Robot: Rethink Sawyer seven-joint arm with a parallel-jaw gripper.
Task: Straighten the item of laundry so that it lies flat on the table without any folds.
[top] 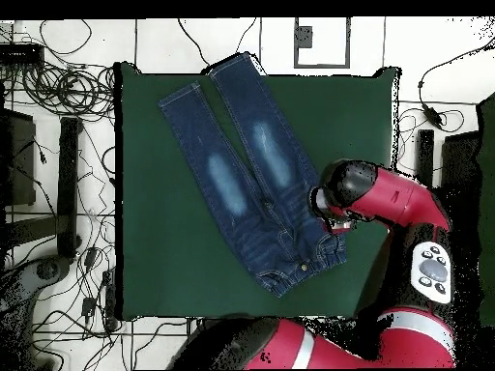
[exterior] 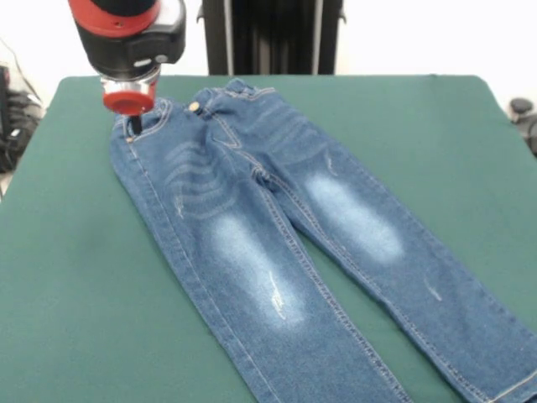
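The item of laundry (exterior: 277,235) is a small pair of blue jeans lying front side up on the green table (exterior: 436,134). Its waistband points to the far left and both legs spread toward the near right, with faded patches at the knees. The leg ends run past the picture's bottom edge. My gripper (exterior: 132,126) hangs under the red and black wrist, right at the waistband's left corner by the hip. In the overhead view the jeans (top: 247,164) lie diagonally on the table (top: 155,251), and my arm (top: 377,198) covers the hip corner.
A black column (exterior: 268,34) stands behind the table's far edge. Cables (top: 68,92) sprawl on the floor beside the table, and more dark gear (exterior: 13,117) sits off its left side. One leg end (top: 237,63) reaches the table's edge.
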